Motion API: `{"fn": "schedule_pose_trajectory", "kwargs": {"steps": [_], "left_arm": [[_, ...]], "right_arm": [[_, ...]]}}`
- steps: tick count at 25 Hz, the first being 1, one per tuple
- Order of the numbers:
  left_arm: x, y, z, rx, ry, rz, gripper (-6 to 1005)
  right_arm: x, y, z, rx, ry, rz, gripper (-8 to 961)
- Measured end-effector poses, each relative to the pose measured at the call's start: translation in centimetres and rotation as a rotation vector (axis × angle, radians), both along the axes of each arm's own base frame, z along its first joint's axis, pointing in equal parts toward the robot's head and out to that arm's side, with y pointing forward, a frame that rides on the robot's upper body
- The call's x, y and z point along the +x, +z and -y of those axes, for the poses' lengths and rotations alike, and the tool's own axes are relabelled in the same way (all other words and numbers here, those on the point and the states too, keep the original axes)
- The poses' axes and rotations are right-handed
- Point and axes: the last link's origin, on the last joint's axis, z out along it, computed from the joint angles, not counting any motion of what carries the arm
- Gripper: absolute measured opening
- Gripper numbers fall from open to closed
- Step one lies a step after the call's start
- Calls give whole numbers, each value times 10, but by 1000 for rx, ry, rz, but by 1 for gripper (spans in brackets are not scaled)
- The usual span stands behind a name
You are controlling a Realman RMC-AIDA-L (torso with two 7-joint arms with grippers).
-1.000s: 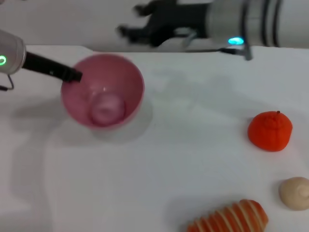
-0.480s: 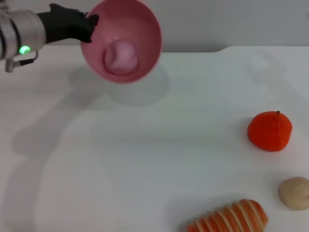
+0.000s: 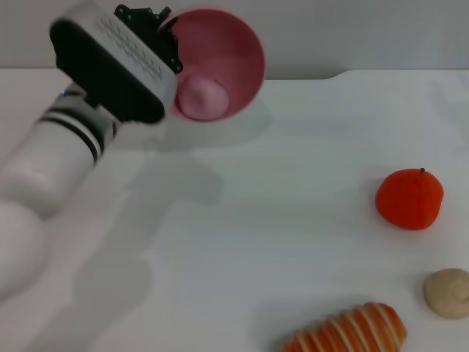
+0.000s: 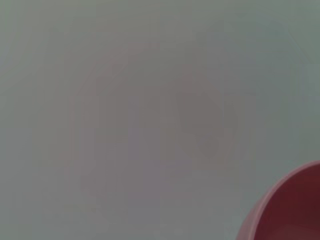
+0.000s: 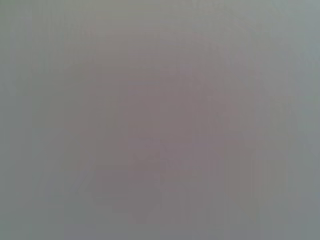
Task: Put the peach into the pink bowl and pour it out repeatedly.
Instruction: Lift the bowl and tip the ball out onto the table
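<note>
The pink bowl (image 3: pixel 227 51) hangs in the air above the table's far left, tipped so its mouth faces the head camera. My left gripper (image 3: pixel 167 33) is shut on the bowl's rim at its left side. Inside the bowl, the pale-pink peach (image 3: pixel 202 98) rests against the lower wall near the rim. The left wrist view catches only a curved piece of the pink bowl (image 4: pixel 290 207) in one corner. My right gripper is out of view, and its wrist view is a blank grey surface.
On the white table (image 3: pixel 278 191), an orange-red round fruit (image 3: pixel 410 199) sits at the right. A beige lumpy ball (image 3: pixel 448 292) lies near the right edge, and an orange-and-cream striped item (image 3: pixel 352 331) lies at the front.
My left arm raised the bowl higher above the table, swung it right and tipped it further over. The peach slid toward the lower rim. The right arm left the view.
</note>
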Motion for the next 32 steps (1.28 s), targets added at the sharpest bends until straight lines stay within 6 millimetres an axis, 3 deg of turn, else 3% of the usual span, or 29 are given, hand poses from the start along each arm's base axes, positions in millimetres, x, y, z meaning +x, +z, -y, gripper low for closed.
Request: {"fn": "schedule_pose_trajectory", "kwargs": {"steps": [10, 32], "left_arm": [[9, -28, 40, 136, -140, -46, 39], [25, -28, 58, 230, -254, -43, 38]], "right_arm": [[-11, 4, -20, -5, 2, 0, 630], [-6, 0, -22, -5, -26, 12, 629]]}}
